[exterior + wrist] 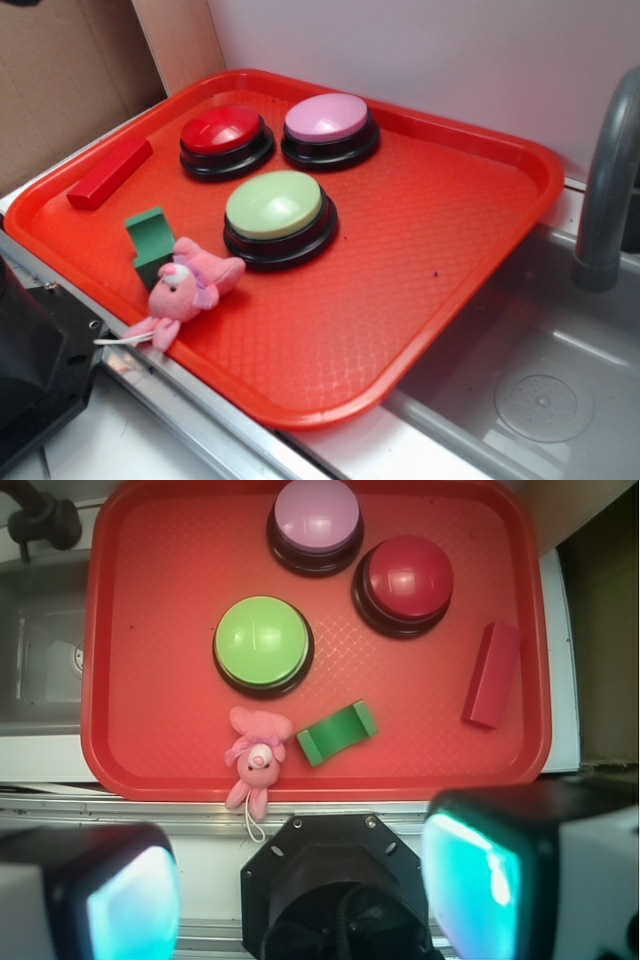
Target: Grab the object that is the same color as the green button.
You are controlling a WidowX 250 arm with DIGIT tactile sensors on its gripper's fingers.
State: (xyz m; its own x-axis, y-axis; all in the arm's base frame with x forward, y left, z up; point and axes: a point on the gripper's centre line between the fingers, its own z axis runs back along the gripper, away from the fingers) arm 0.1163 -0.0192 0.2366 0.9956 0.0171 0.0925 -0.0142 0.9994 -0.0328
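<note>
Wrist view: pincer (300, 900) spread and empty above the tray (180, 770) edge, green block (337, 733) lying beside pink plush (258, 757) and green button (262, 642); risk judged: a descending finger snagging the adjacent plush.

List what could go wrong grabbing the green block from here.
1. The pink plush toy lies right beside the green block; the open tool could snag it.
2. The block sits near the red tray's rim, which may obstruct a finger.
3. The green button is close and might get pressed.
</note>
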